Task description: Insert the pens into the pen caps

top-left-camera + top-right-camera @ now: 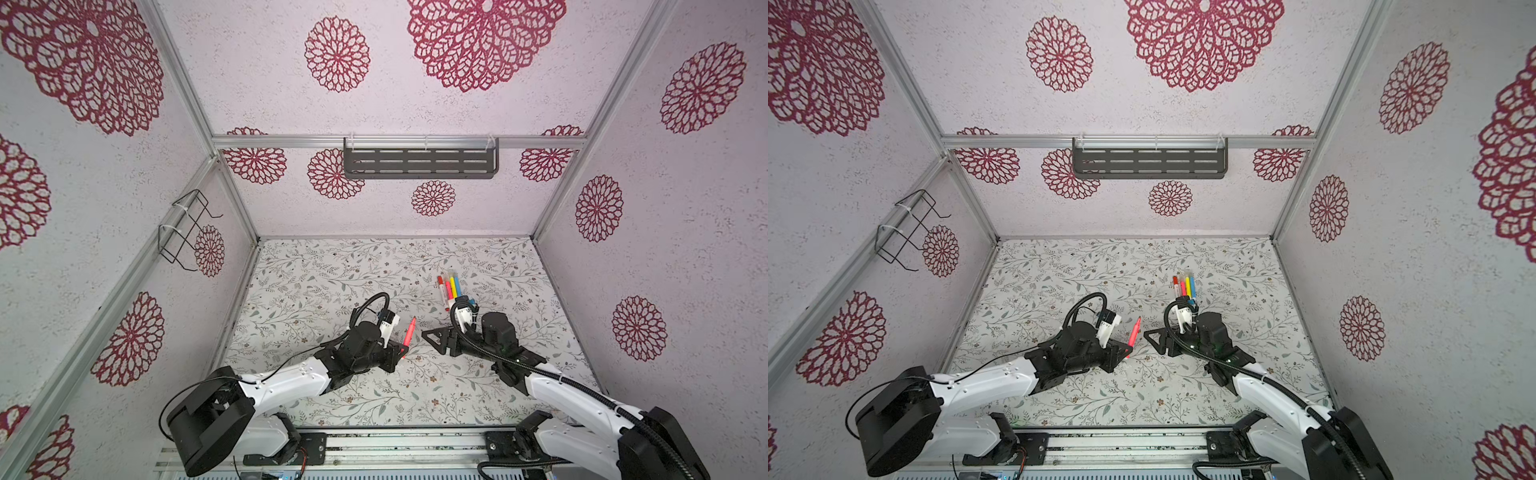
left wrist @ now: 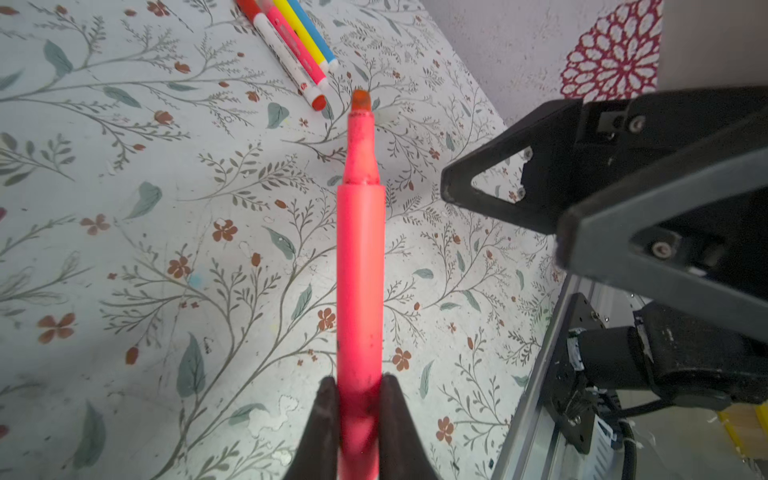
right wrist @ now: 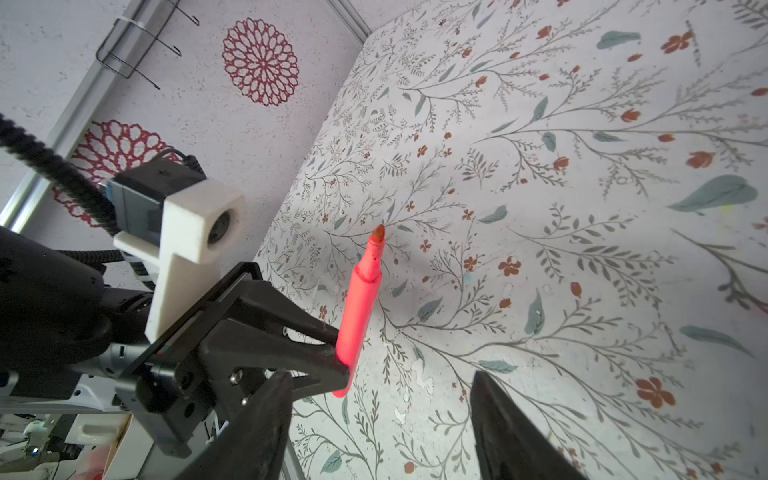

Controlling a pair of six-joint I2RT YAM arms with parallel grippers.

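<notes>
My left gripper [image 1: 401, 347] [image 1: 1128, 347] [image 2: 359, 380] is shut on the rear end of an uncapped pink pen [image 1: 409, 332] [image 1: 1133, 332] [image 2: 360, 257] [image 3: 361, 299]. The pen is raised off the table with its orange tip pointing away. My right gripper [image 1: 428, 338] [image 1: 1148, 336] [image 3: 380, 376] stands open and empty just right of that pen, facing it. Several more pens [image 1: 449, 286] [image 1: 1185, 286] [image 2: 291, 45] lie side by side behind the right wrist: red, pink, yellow, blue. Loose pen caps are out of view.
The floral table [image 1: 332, 282] is walled on three sides. A dark slotted shelf [image 1: 419, 162] hangs on the back wall, and a wire rack [image 1: 185, 228] on the left wall. An aluminium rail [image 1: 399, 444] runs along the front edge.
</notes>
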